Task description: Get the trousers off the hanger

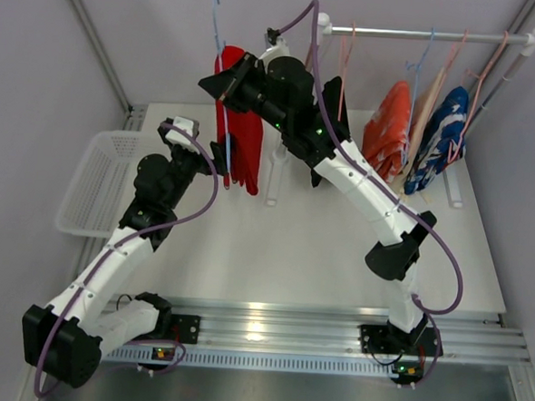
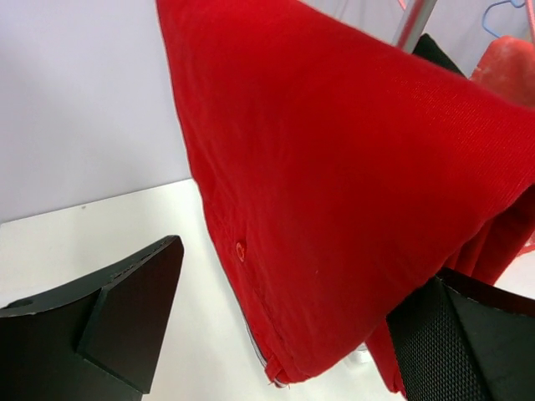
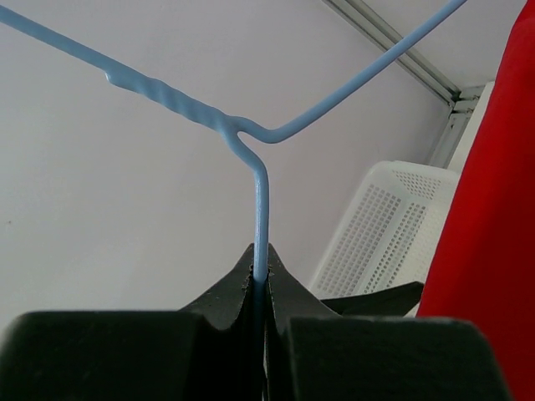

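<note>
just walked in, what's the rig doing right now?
Right claw is shut on the neck of a blue wire hanger, holding it up to the left of the rail, with the red trousers draped on it. Left claw is wide open, the trousers' lower end between its fingers, not gripping. The trousers are not yet off the hanger.

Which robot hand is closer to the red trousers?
Left. The left gripper is open with the red trousers between its fingers. The right gripper is higher up, shut on the blue hanger wire.
</note>
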